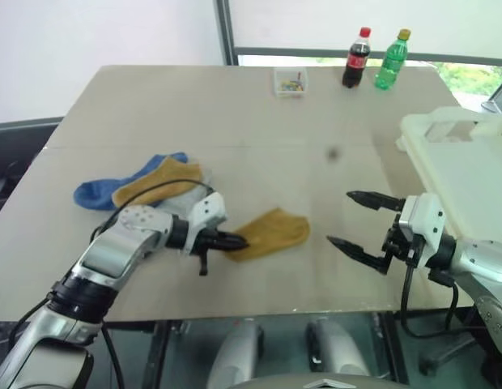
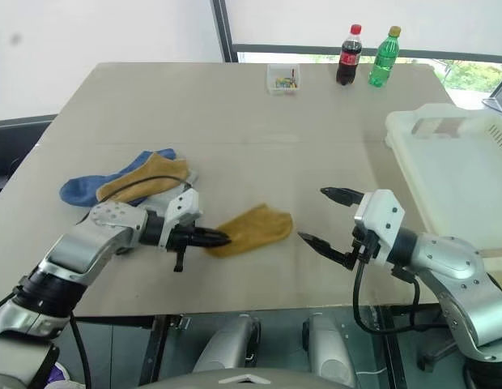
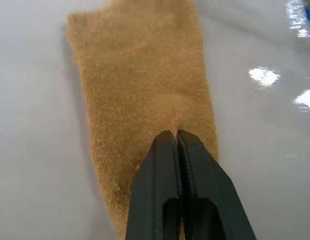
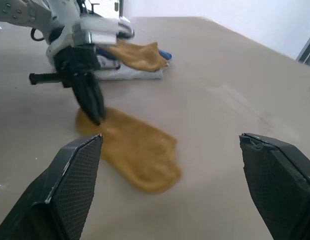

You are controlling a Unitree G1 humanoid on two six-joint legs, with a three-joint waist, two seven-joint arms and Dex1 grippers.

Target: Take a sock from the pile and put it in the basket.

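We see our left claw (image 1: 235, 240) pinching a flat mustard-yellow knit sock (image 1: 271, 232). Our right claw (image 1: 356, 220) gapes wide, empty, the cream-white rectangular plastic basket (image 1: 470, 162) just behind it.

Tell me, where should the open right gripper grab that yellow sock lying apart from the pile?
Probably the free cuff end of the sock, coming from the basket side. It lies flat and stretched toward the right gripper, whose fingers stand open. The left gripper is shut on the other end, so that end is taken.
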